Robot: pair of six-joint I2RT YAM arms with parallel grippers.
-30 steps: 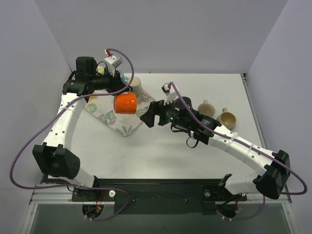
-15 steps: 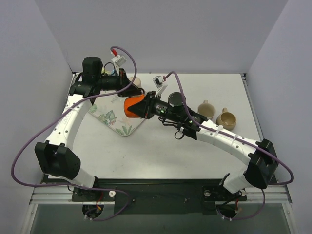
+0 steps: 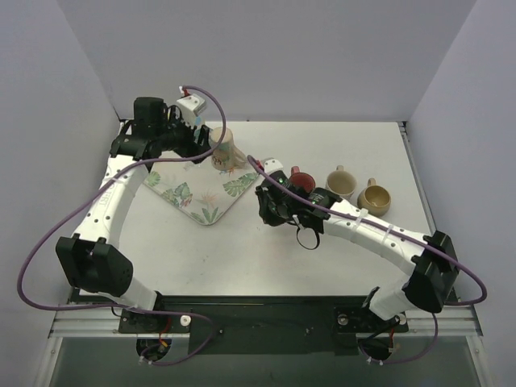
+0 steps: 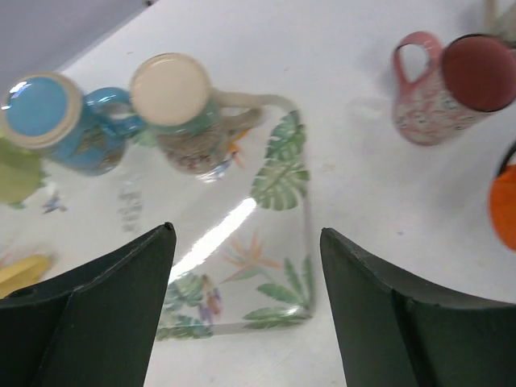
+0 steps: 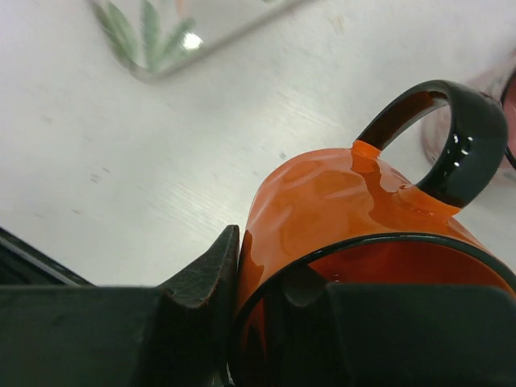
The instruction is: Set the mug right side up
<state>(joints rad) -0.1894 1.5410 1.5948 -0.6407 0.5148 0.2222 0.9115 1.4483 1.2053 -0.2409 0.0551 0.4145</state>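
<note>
Looking down the right wrist view, I have the orange mug [image 5: 322,201] pinched at its black rim by the right gripper [image 5: 262,294]: one finger sits outside the wall, the other inside the mouth, and the jaws are clamped on that wall. The mouth faces up at the wrist camera and the base points away toward the table [image 5: 121,161], so the mug's long axis runs roughly along the fingers, and I judge it still well tilted, about halfway to upright. I cannot tell whether the base touches the surface. The black handle [image 5: 451,145] sticks out on the side away from the outer finger, toward a pinkish blur at the frame edge that I take for the pink mug [image 3: 300,179].

From above the mug is hidden under the wrist, just off the corner of the leaf-print tray [image 3: 193,201], with the pink mug just beyond it and two tan mugs [image 3: 375,197] further right. White surface shows on the near side, so lowering straight down looks the safest line to me, with the handle's gap to the pink mug the thing to watch.

The left gripper [image 4: 246,242] hangs over the tray with its jaws wide apart, well away from the mug, so this stays the right arm's job
</note>
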